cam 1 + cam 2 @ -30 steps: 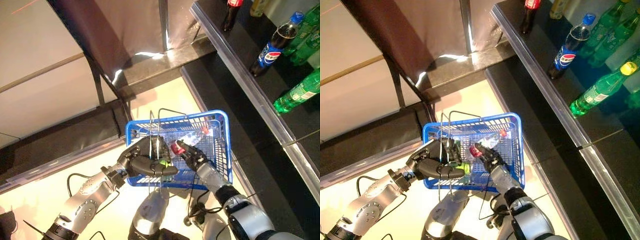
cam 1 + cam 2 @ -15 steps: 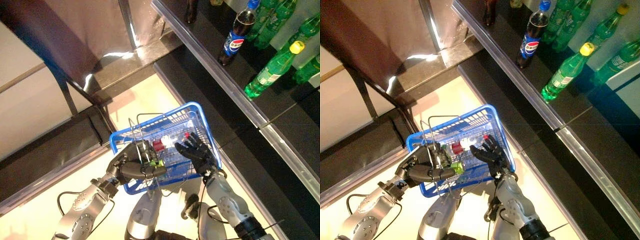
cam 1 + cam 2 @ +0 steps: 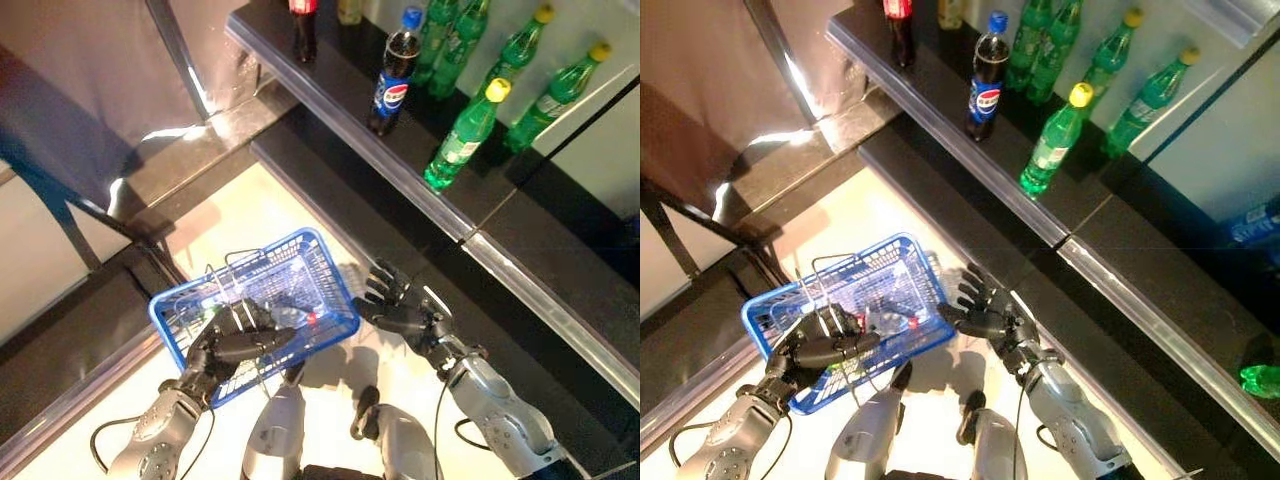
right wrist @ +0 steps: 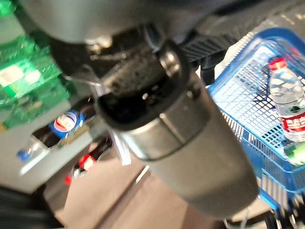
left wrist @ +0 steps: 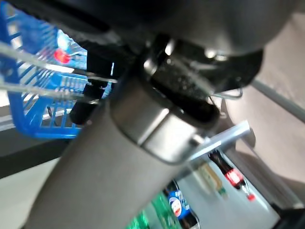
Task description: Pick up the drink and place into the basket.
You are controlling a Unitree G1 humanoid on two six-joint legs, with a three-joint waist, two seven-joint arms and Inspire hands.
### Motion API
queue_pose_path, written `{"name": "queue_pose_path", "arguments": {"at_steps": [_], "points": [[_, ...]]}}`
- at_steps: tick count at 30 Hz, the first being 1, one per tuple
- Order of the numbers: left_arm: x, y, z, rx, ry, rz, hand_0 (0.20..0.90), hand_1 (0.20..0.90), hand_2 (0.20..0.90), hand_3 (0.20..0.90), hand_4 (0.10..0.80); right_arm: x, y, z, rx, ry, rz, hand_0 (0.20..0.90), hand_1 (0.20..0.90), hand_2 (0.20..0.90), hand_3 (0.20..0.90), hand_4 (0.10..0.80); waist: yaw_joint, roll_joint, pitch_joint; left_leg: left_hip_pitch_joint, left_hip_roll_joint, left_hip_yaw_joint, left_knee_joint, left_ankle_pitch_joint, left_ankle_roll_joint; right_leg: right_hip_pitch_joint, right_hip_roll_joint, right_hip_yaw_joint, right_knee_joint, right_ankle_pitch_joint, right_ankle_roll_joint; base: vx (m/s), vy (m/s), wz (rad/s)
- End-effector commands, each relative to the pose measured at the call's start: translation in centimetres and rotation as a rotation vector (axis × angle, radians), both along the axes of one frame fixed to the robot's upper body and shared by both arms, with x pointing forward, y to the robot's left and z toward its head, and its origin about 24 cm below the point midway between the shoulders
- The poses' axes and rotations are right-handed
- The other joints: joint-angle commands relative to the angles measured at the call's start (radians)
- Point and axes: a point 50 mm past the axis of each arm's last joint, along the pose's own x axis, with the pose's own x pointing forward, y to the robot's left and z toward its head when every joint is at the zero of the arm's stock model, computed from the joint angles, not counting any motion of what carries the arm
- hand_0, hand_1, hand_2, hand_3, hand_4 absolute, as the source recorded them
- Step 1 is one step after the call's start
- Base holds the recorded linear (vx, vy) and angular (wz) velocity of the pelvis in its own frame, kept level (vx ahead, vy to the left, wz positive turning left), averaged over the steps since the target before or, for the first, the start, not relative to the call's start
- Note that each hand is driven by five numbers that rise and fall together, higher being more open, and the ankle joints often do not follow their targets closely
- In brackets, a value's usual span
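A blue plastic basket [image 3: 338,322] hangs low in front of me by its wire handles [image 5: 45,82]. My left hand [image 3: 228,346] is curled round those handles at the basket's near side. A clear water bottle [image 4: 288,104] with a red cap and red label lies inside the basket. My right hand [image 3: 400,312] is outside the basket, just past its right end. Its fingers are spread and hold nothing.
A black shelf ledge [image 3: 330,110] runs diagonally behind and to the right of the basket. On it stand a cola bottle [image 3: 391,72], several green bottles [image 3: 461,125] and a red-capped bottle [image 3: 302,16]. A dark metal frame [image 3: 70,225] stands at the left.
The right hand let go of the water bottle inside the basket, came out and moved right with open fingers. The camera has turned towards the shelf. The left hand still holds the handles.
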Motion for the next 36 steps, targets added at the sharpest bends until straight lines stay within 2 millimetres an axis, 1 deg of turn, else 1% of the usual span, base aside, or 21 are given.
{"name": "queue_pose_path", "arguments": {"at_steps": [1,2,4,7,8,9,11,13,17,19,20,22,27,28,29,30,32,33,34,35,36], "points": [[2.3,0.9,9.1,0.004,-0.626,0.084,0.300,0.300,0.300,0.200,0.100,-0.3,0.9,3.9,0.046,-0.270,0.158,0.900,0.900,0.900,0.900,0.800,-0.039,0.019,-0.214,0.038,-0.013,0.053,0.037,-0.044,0.040,0.067,0.031,0.014,-0.106,0.079,-0.008,0.024,-0.045,-0.07],[2.3,0.9,9.0,0.004,-0.626,0.084,0.300,0.300,0.300,0.200,0.100,-0.3,0.9,3.9,0.046,-0.270,0.158,0.900,0.900,0.900,0.900,0.800,-0.039,0.019,-0.213,0.039,-0.013,0.053,0.037,-0.044,0.040,0.068,0.031,0.015,-0.107,0.080,-0.008,0.037,-0.031,-0.13],[2.1,1.6,6.7,0.005,-0.524,0.152,0.300,0.300,0.300,0.200,0.100,-0.5,0.7,4.1,0.017,-0.327,0.192,0.900,0.900,0.900,0.900,0.800,-0.054,0.018,-0.241,0.058,-0.004,0.070,0.011,-0.038,0.037,0.078,0.036,0.035,-0.139,0.095,0.001,0.010,-0.020,-0.22],[1.6,2.6,4.0,0.027,-0.416,0.235,0.300,0.300,0.300,0.200,0.100,-0.4,0.1,2.8,-0.001,-0.287,0.174,0.900,0.900,0.900,0.900,0.800,-0.074,0.019,-0.266,0.081,0.006,0.090,-0.021,-0.033,0.035,0.092,0.042,0.055,-0.171,0.108,0.007,-0.002,-0.012,-0.21],[1.0,3.0,2.4,0.013,-0.343,0.290,0.300,0.300,0.300,0.200,0.100,-0.6,-0.5,1.5,-0.024,-0.240,0.141,0.900,0.900,0.900,0.900,0.800,-0.084,0.018,-0.279,0.091,0.010,0.099,-0.039,-0.029,0.033,0.099,0.045,0.066,-0.189,0.115,0.010,-0.011,-0.031,-0.18],[-0.1,3.8,0.3,0.024,-0.261,0.361,0.300,0.300,0.300,0.200,0.100,-1.1,-1.3,-0.6,-0.062,-0.180,0.101,0.900,0.900,0.900,0.900,0.800,-0.101,0.016,-0.296,0.105,0.018,0.118,-0.064,-0.026,0.031,0.105,0.047,0.080,-0.215,0.125,0.015,-0.019,-0.041,-0.14],[-0.8,4.3,-1.0,0.043,-0.188,0.418,0.300,0.300,0.300,0.200,0.100,-1.8,-2.3,-2.2,-0.117,-0.126,0.064,0.900,0.900,0.900,0.900,0.800,-0.115,0.013,-0.307,0.116,0.023,0.134,-0.085,-0.022,0.028,0.110,0.050,0.093,-0.236,0.136,0.020,-0.035,-0.046,-0.31],[-2.2,5.0,-3.3,0.099,-0.057,0.504,0.300,0.300,0.300,0.200,0.100,-3.3,-3.4,-5.3,-0.205,-0.016,0.002,0.900,0.900,0.900,0.900,0.800,-0.139,0.009,-0.325,0.133,0.034,0.161,-0.123,-0.016,0.023,0.115,0.053,0.110,-0.271,0.152,0.029,-0.047,-0.064,-0.41],[-3.6,5.0,-6.9,0.082,0.145,0.621,0.300,0.300,0.300,0.200,0.100,-5.1,-4.9,-10.0,-0.397,0.186,-0.092,0.900,0.900,0.900,0.900,0.800,-0.165,0.010,-0.347,0.150,0.047,0.193,-0.166,-0.007,0.013,0.123,0.055,0.122,-0.320,0.175,0.037,-0.036,-0.083,-0.24],[-3.7,4.8,-7.8,0.063,0.192,0.645,0.300,0.300,0.300,0.200,0.100,-5.5,-5.0,-11.3,-0.429,0.254,-0.113,0.900,0.900,0.900,0.900,0.800,-0.171,0.013,-0.350,0.154,0.053,0.200,-0.175,-0.004,0.010,0.125,0.056,0.121,-0.330,0.179,0.037,-0.046,-0.115,-0.27],[-4.1,4.3,-8.9,0.053,0.260,0.670,0.300,0.300,0.300,0.200,0.100,-6.4,-5.4,-13.2,-0.503,0.346,-0.148,0.900,0.900,0.900,0.900,0.800,-0.178,0.015,-0.355,0.156,0.060,0.205,-0.186,-0.001,0.006,0.126,0.064,0.124,-0.339,0.180,0.033,-0.062,-0.162,-0.19],[-4.6,3.7,-10.2,0.022,0.330,0.697,0.300,0.300,0.300,0.200,0.100,-7.5,-5.9,-15.0,-0.581,0.453,-0.204,0.900,0.900,0.900,0.900,0.800,-0.188,0.019,-0.359,0.155,0.074,0.213,-0.194,0.005,0.000,0.120,0.076,0.126,-0.339,0.178,0.027,-0.079,-0.203,-0.15],[-5.5,2.9,-12.0,-0.075,0.434,0.784,0.300,0.300,0.300,0.200,0.100,-9.3,-7.2,-17.0,-0.650,0.601,-0.244,0.900,0.900,0.900,0.900,0.800,-0.212,0.021,-0.359,0.138,0.115,0.234,-0.164,0.016,-0.021,0.107,0.106,0.148,-0.341,0.175,0.002,-0.072,-0.208,-0.22],[-5.9,2.7,-12.5,-0.098,0.464,0.814,0.300,0.300,0.300,0.200,0.100,-9.9,-7.6,-17.6,-0.688,0.637,-0.228,0.900,0.900,0.900,0.900,0.800,-0.219,0.015,-0.361,0.129,0.134,0.253,-0.124,0.014,-0.027,0.104,0.114,0.151,-0.343,0.176,-0.008,-0.037,-0.162,-0.26],[-5.9,2.7,-12.5,-0.098,0.463,0.814,0.300,0.300,0.300,0.200,0.100,-9.8,-7.6,-17.6,-0.688,0.636,-0.228,0.900,0.900,0.900,0.900,0.800,-0.219,0.015,-0.361,0.128,0.134,0.253,-0.123,0.013,-0.027,0.104,0.114,0.151,-0.342,0.177,-0.008,-0.042,-0.247,-0.31],[-6.1,2.7,-12.8,-0.100,0.481,0.827,0.300,0.300,0.300,0.200,0.100,-10.4,-7.8,-18.1,-0.699,0.666,-0.221,0.900,0.900,0.900,0.900,0.800,-0.221,0.010,-0.360,0.110,0.148,0.260,-0.067,0.031,-0.030,0.106,0.124,0.157,-0.341,0.176,-0.018,-0.023,-0.214,-0.26],[-6.1,2.5,-13.0,-0.114,0.507,0.846,0.300,0.300,0.300,0.200,0.100,-10.9,-8.1,-18.5,-0.710,0.700,-0.219,0.900,0.900,0.900,0.900,0.800,-0.223,0.004,-0.357,0.079,0.156,0.276,0.008,0.043,-0.029,0.112,0.133,0.158,-0.341,0.177,-0.026,-0.022,-0.254,-0.31],[-6.0,2.3,-13.3,-0.149,0.536,0.865,0.300,0.300,0.300,0.200,0.100,-11.3,-8.4,-18.8,-0.714,0.724,-0.228,0.900,0.900,0.900,0.900,0.800,-0.223,-0.005,-0.351,0.044,0.147,0.292,0.096,0.040,-0.016,0.121,0.135,0.158,-0.342,0.179,-0.035,0.007,-0.196,-0.20],[-6.2,2.2,-13.6,-0.163,0.560,0.875,0.300,0.300,0.300,0.200,0.100,-11.4,-8.5,-19.0,-0.709,0.738,-0.239,0.900,0.900,0.900,0.900,0.800,-0.217,-0.008,-0.347,0.036,0.117,0.270,0.134,0.006,0.001,0.128,0.133,0.159,-0.342,0.179,-0.034,0.035,-0.170,-0.08],[-6.9,2.0,-14.0,-0.175,0.585,0.894,0.300,0.300,0.300,0.200,0.100,-11.3,-8.5,-19.1,-0.709,0.747,-0.236,0.900,0.900,0.900,0.900,0.800,-0.205,-0.012,-0.350,0.033,0.046,0.211,0.154,-0.051,0.030,0.126,0.130,0.171,-0.342,0.182,-0.029,0.074,-0.044,-0.16],[-7.8,1.8,-14.5,-0.188,0.611,0.920,0.300,0.300,0.300,0.200,0.100,-11.3,-8.5,-19.2,-0.703,0.757,-0.238,0.900,0.900,0.900,0.900,0.800,-0.192,-0.007,-0.357,0.036,-0.019,0.148,0.143,-0.082,0.053,0.121,0.140,0.196,-0.338,0.181,-0.025,0.080,-0.011,-0.42]]}}
